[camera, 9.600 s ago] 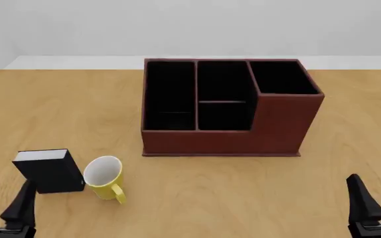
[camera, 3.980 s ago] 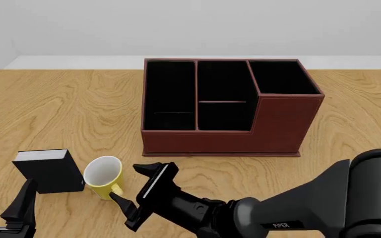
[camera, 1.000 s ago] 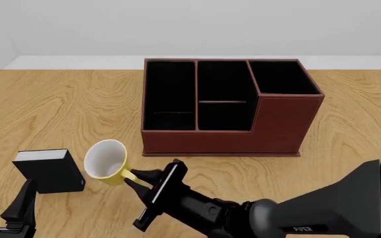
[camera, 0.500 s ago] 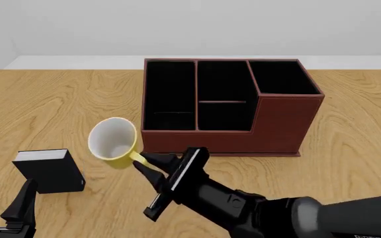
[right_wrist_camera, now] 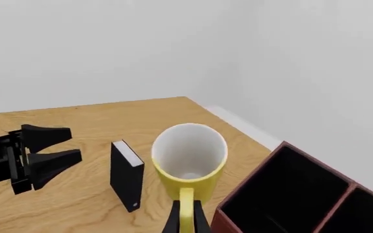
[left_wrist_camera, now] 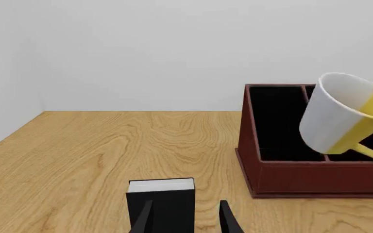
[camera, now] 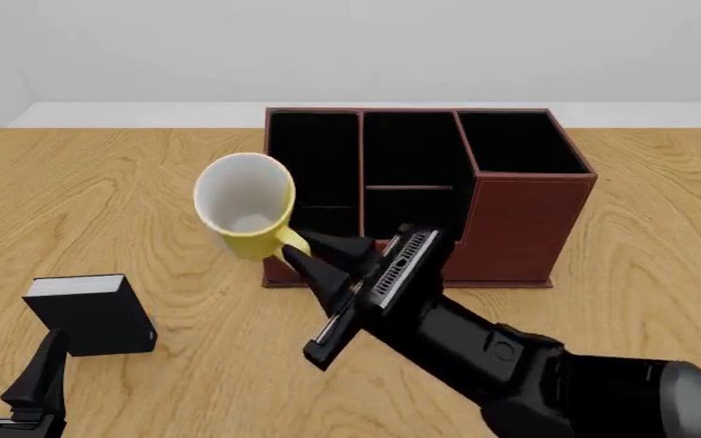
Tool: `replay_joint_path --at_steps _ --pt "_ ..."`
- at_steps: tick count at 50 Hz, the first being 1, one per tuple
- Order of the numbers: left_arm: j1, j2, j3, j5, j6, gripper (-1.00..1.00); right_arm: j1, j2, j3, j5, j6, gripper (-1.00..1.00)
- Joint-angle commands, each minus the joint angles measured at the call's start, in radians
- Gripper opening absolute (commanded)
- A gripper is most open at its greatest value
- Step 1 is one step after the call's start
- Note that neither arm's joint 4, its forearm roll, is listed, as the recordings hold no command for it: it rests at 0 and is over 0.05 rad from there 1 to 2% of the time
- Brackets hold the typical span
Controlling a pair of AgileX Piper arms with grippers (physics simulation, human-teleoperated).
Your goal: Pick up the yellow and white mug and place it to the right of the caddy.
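Observation:
The yellow and white mug [camera: 247,207] hangs in the air in front of the caddy's left end, tilted with its white inside facing the camera. My right gripper [camera: 303,254] is shut on its yellow handle [right_wrist_camera: 186,208]. The mug [left_wrist_camera: 348,116] also shows in the left wrist view, against the caddy [left_wrist_camera: 303,170]. The reddish-brown caddy [camera: 423,196] stands at the table's middle back, taller section at its right. My left gripper [camera: 10,379] rests open at the near left edge, its fingers [left_wrist_camera: 142,219] pointing at the black book.
A small black book [camera: 92,313] with white page edges stands upright on the wooden table [camera: 107,201] near the left gripper, and shows as a black book [right_wrist_camera: 127,174] in the right wrist view. A white wall lies behind the table.
The right gripper has lifted the mug by its handle, carrying it up and to the right, from beside the book to in front of the caddy's left end. The left arm stayed still.

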Motion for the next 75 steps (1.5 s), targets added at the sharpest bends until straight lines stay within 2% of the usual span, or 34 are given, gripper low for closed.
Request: replay_joint_path --at_steps 1,29,50,53,64,75 --pt "0.0 0.0 0.0 0.0 0.0 1.0 -0.028 -0.106 0.014 0.038 -0.002 -1.0" --pt "0.0 0.0 0.0 0.0 0.0 1.0 -0.076 -0.24 0.049 0.096 -0.036 -1.0" --pt "0.0 0.0 0.0 0.0 0.0 1.0 -0.154 -0.394 0.118 0.144 -0.022 -1.0" --pt "0.0 0.0 0.0 0.0 0.0 1.0 -0.18 -0.443 0.123 0.178 -0.005 -1.0" --pt "0.0 0.0 0.0 0.0 0.0 1.0 -0.205 -0.518 0.146 0.219 -0.003 -1.0" --pt "0.0 0.0 0.0 0.0 0.0 1.0 -0.256 -0.621 0.148 0.303 0.005 -1.0"
